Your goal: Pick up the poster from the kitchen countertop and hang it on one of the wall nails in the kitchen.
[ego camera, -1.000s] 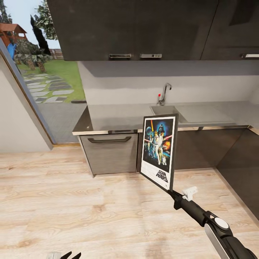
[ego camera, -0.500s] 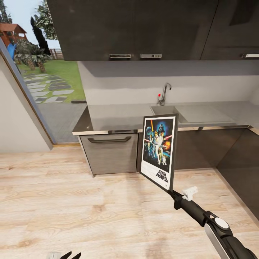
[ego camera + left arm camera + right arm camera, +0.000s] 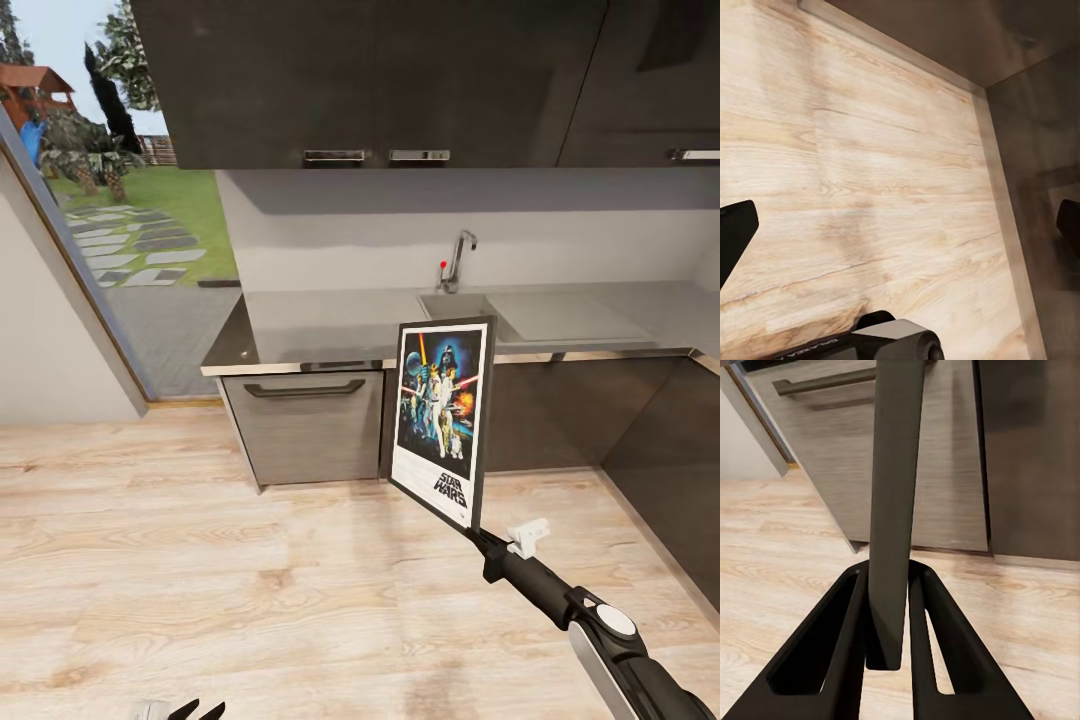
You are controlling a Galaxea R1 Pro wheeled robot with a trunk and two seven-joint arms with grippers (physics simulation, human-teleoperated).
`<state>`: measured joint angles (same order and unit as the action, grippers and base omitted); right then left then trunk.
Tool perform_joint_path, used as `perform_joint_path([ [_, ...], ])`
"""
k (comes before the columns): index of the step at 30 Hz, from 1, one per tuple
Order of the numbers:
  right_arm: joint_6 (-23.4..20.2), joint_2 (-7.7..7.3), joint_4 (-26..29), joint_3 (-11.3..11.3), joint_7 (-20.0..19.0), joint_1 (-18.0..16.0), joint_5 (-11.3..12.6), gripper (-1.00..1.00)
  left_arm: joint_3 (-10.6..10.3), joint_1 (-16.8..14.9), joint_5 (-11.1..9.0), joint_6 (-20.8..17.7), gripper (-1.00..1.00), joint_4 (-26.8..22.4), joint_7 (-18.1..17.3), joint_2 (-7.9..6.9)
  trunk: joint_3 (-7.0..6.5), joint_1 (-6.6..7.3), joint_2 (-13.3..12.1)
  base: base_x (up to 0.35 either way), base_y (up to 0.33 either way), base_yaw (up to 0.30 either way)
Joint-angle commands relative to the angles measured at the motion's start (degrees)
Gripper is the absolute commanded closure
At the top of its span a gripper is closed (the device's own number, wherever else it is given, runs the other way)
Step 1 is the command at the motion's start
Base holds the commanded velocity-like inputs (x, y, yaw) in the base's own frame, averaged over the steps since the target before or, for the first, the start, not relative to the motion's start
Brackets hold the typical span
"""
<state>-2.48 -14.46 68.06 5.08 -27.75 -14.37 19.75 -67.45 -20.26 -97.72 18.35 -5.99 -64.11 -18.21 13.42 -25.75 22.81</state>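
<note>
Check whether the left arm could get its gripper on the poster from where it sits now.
Probably yes, with a long reach. The left gripper hangs low over the wooden floor, well apart from the poster, which the right gripper holds upright by its bottom edge. Nothing stands between them.

Even, bright daylight from the window (image 3: 120, 200); soft shadow under the wall cabinets (image 3: 400, 80); renders slightly soft, wrist views blurrier.

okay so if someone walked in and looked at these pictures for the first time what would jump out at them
Most likely the poster, bright Star Wars artwork held upright above the wooden floor in front of the dark cabinets, clamped at its lower corner by the right gripper. In the right wrist view its dark edge sits pinched between the two fingers. Behind it runs the glossy grey kitchen countertop with its chrome tap.
</note>
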Motion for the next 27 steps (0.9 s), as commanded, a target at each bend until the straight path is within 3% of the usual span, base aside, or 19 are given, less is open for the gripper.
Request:
perform_joint_path([
  [1,-0.33,-0.05,0.04,0.07,-0.29,-0.04,0.76,1.0,-0.49,-0.04,-0.45,0.28,-1.0,-0.07,-0.06,-0.02,0.11,-0.03,0.11,0.0,0.0,0.0],
  [15,-0.33,-0.05,0.03,0.09,-0.29,-0.04,0.81,1.0,-0.49,-0.04,-0.45,0.28,-1.0,-0.07,-0.07,-0.02,0.05,-0.03,0.11,0.0,0.0,0.0],
  [27,-0.24,-0.05,0.05,0.11,-0.29,-0.04,0.8,1.0,-0.41,-0.04,-0.45,0.27,-1.0,-0.06,-0.05,-0.06,-0.91,-0.03,0.11,0.0,0.0,0.0],
])
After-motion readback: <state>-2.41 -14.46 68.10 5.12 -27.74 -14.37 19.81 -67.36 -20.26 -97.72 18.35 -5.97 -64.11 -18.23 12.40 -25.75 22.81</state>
